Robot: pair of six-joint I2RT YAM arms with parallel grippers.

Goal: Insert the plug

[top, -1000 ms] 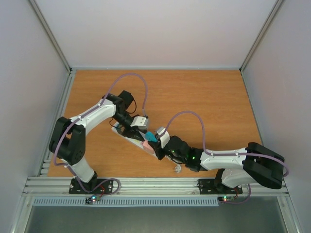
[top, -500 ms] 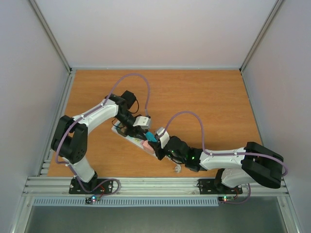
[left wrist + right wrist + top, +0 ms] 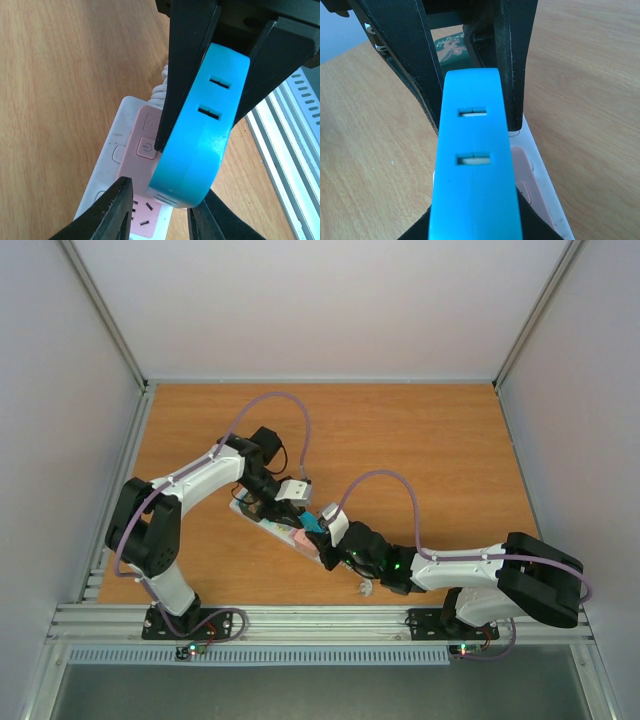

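1. Power strip [image 3: 283,529]: white housing with a pink face. It lies flat on the tabletop [image 3: 430,440], near the front edge and between the two arms, and runs diagonally. The left wrist view shows a power button [image 3: 146,147] on the pink face, with socket slots closer to the camera.

2. Blue plug [image 3: 200,135]: positioned directly over the pink face of the strip and tilted. Its back, which has two narrow slots, faces up. Its lower end is in the air, well above the pink face. The prongs have not entered.

3. Right pincer [image 3: 322,531]: clenched on the blue plug. Its black fingers [image 3: 185,65] press against the two flat sides of the plug body.

4. Left pincer [image 3: 272,505]: held well above the strip, just beside the plug. Its fingers [image 3: 107,212] stand apart. One overlaps the white edge of the strip and the other is at the opposite side. They do not clamp the strip.

5. White cable [image 3: 159,92]: coiled at one end of the strip.
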